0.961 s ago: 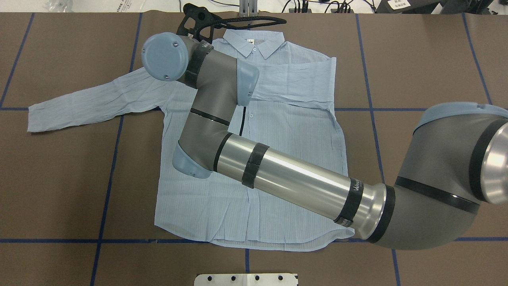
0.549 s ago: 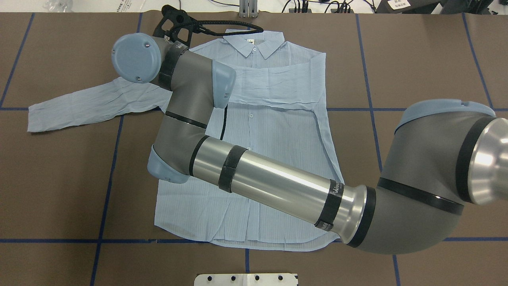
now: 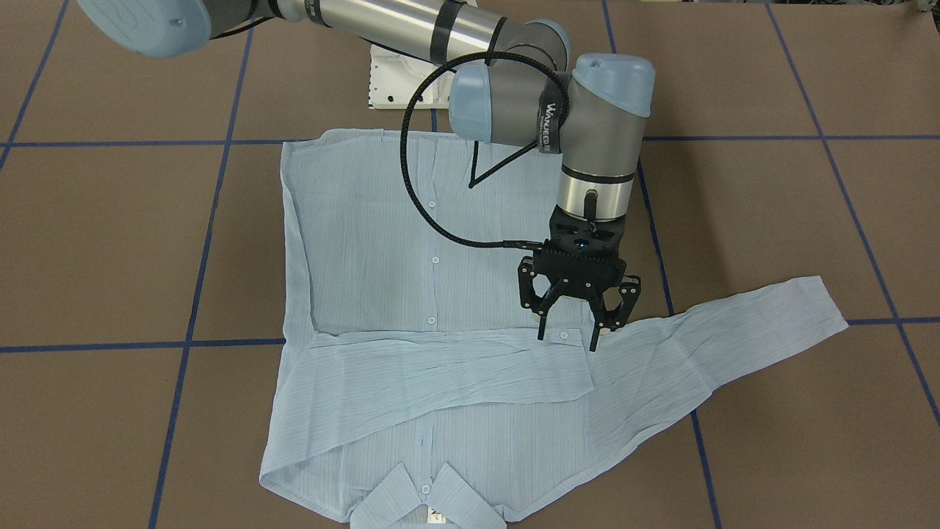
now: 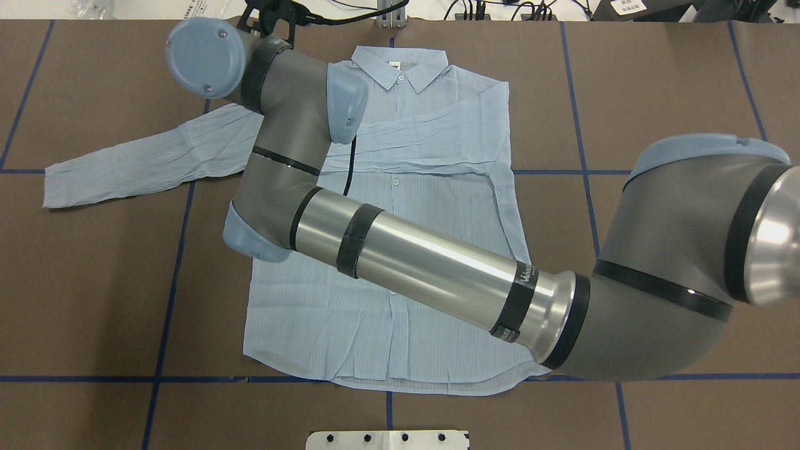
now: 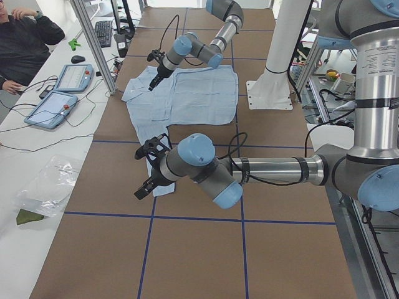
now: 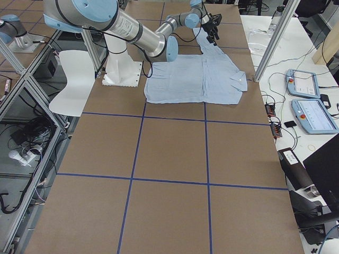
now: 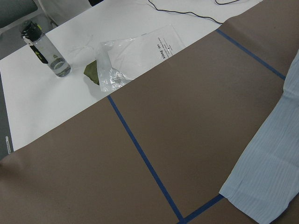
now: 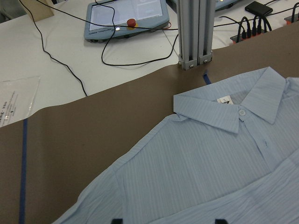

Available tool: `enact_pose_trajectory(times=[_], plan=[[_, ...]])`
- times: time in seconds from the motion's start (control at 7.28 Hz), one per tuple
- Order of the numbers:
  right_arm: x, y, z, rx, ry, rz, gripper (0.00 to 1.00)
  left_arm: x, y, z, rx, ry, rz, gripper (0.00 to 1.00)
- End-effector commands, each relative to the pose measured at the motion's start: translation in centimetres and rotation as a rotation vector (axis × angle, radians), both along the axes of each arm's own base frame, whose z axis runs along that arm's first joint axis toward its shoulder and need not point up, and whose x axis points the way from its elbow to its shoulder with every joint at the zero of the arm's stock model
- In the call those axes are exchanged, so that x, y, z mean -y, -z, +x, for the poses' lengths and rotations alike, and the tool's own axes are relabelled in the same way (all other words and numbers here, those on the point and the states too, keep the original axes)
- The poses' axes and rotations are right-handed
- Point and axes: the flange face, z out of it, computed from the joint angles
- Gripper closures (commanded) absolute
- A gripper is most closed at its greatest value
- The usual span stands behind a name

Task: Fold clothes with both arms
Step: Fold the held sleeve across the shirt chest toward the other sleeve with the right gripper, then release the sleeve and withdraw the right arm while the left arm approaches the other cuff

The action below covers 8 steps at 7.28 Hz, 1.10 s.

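Dropped sleeve slants across crinkly shirt below spread right hand.

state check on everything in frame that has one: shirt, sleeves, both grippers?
shirt: flat on the table, front up, buttoned.
right-side sleeve: folded across the chest.
left-side sleeve: stretched out flat, unfolded.
right gripper: open, empty, over the folded sleeve's cuff.
left gripper: beside the outstretched cuff; open.

Right claw spread wide, pointing down, left arm stretched high
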Motion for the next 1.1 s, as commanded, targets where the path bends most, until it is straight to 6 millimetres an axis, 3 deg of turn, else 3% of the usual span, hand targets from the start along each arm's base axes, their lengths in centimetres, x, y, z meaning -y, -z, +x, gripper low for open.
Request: enact_pose_trajectory(times=[0.0, 0.14, 0.27, 0.55, 0.82, 0.96], plan=[[7.1, -2.8, 8.7, -0.099, 0.160, -0.026, 0.00, 0.8, 0.2, 0.2, -0.048, 0.036, -0.024, 0.00], [9.7, -6.1, 14.7, -0.072, 0.243, -0.022, 0.00, 0.7, 0.6, 1.7, -0.047, 0.006, 0.044, 0.00], [11.2, -10.9, 21.3, -0.042, 0.351, -0.005, 0.00, 1.3, 0.4, 5.3, -0.046, -0.064, 0.053, 0.00], [12.3, -19.9, 32.9, -0.062, 0.466, 0.072, 0.00, 1.6, 0.5, 8.6, -0.159, -0.038, -0.031, 0.00], [10.9, -29.3, 44.2, -0.081, 0.571, 0.139, 0.00, 0.1, -3.2, 10.4, -0.242, 0.036, -0.082, 0.00], [9.0, -32.7, 47.6, -0.088, 0.587, 0.152, 0.00, -1.0, -5.0, 11.9, -0.256, 0.062, -0.113, 0.00]])
